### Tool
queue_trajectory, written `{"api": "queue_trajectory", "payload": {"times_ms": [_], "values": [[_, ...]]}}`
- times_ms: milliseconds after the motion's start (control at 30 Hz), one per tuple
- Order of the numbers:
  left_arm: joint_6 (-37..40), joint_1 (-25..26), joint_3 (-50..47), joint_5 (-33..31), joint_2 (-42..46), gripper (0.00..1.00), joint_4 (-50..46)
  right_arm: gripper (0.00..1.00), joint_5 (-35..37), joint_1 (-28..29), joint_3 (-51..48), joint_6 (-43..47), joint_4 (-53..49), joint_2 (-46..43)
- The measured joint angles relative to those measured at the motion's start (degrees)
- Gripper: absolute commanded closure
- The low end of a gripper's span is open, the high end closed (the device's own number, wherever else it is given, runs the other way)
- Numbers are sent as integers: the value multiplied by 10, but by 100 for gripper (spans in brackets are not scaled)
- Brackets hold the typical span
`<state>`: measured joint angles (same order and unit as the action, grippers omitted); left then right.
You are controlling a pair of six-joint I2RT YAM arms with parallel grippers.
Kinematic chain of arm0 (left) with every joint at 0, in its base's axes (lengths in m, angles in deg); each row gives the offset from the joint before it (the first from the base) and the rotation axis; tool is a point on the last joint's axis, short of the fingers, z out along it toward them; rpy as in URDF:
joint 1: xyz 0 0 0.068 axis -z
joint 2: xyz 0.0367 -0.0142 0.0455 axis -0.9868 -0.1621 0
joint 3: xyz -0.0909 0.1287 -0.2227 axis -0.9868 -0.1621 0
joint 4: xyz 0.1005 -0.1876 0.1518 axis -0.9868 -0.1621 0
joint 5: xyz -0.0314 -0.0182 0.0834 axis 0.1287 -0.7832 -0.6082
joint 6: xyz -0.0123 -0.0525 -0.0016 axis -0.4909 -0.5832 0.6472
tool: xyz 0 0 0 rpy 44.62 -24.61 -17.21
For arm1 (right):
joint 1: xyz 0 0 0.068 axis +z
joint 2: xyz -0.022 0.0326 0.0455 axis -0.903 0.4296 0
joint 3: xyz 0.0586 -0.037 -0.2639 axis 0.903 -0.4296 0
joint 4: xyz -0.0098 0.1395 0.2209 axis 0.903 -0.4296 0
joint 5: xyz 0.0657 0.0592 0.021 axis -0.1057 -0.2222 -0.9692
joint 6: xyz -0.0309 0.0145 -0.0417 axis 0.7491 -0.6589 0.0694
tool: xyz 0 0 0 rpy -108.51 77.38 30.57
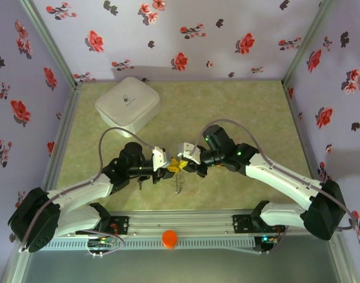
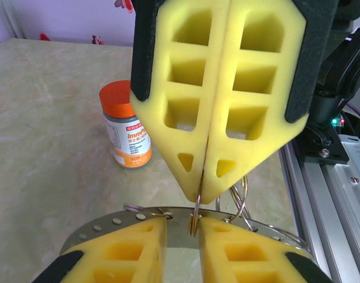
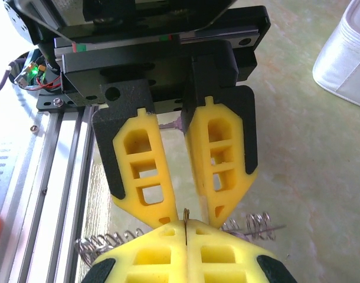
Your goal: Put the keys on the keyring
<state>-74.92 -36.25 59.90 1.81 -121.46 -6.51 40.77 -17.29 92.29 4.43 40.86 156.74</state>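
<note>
Keyring (image 2: pixel 103 229) sits just under the right claw (image 2: pixel 199 196), which pinches a thin wire loop (image 2: pixel 196 219). Left claw (image 2: pixel 183 230) is slightly spread at the keyring, grip unclear. Threading looks underway; whether any key is on, I cannot tell. White box (image 1: pixel 128 105) stands well beyond the keyring.

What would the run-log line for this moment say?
right gripper: shut on thin wire ring | left gripper: narrowly open, tips beside that ring | pill bottle: upright, standing apart

Left end effector (image 1: pixel 171 169) meets right end effector (image 1: pixel 186 165); white box (image 1: pixel 128 104) behind.
</note>
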Motion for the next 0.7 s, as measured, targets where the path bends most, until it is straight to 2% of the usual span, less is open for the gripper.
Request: {"api": "queue_trajectory", "payload": {"times_ms": [167, 300, 367, 400, 433, 500, 600, 700], "values": [[0, 1, 0, 4, 0, 85, 1, 100, 8, 4, -1, 6, 0, 1], [0, 2, 0, 6, 0, 99, 1, 100, 14, 8, -1, 10, 0, 5], [0, 2, 0, 8, 0, 100, -2, 100, 16, 8, -2, 13, 0, 6], [0, 2, 0, 8, 0, 100, -2, 97, 16, 8, -2, 14, 0, 6], [0, 2, 0, 8, 0, 100, -3, 81, 18, 9, -2, 14, 1, 6], [1, 2, 0, 6, 0, 100, -6, 68, 26, 10, -10, 12, 14, 4], [7, 3, 0, 1, 0, 100, -11, 59, 44, 9, -40, 2, 43, -21], [21, 5, 0, -7, 1, 100, -11, 58, 74, 3, -77, -9, 61, -69]]}}
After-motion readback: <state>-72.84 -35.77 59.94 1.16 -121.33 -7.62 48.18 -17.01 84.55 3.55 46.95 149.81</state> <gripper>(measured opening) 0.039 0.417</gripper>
